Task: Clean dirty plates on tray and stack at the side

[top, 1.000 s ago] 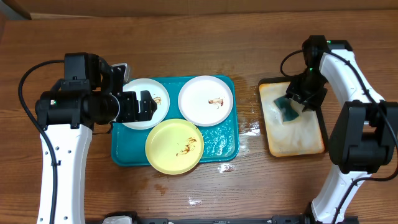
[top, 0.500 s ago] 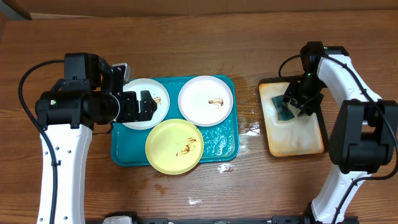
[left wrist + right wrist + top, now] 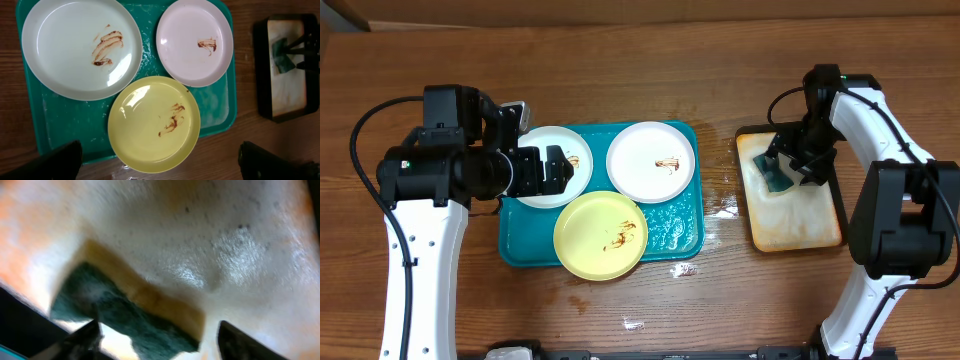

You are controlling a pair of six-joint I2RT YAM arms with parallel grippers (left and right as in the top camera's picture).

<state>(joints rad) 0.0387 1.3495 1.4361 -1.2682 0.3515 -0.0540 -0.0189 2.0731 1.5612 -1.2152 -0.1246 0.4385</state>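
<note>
Three smeared plates (image 3: 651, 161) on teal tray (image 3: 675, 235), well apart from right tool (image 3: 788, 172).

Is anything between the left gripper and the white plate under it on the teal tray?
Nothing visible. The left gripper hangs open over that white plate, which lies bare on the tray apart from a brown smear.

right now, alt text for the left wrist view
On a teal tray lie a left white plate, a right white plate and, below them, a yellow plate, all smeared brown. A black-rimmed tray at right holds a green sponge.
</note>
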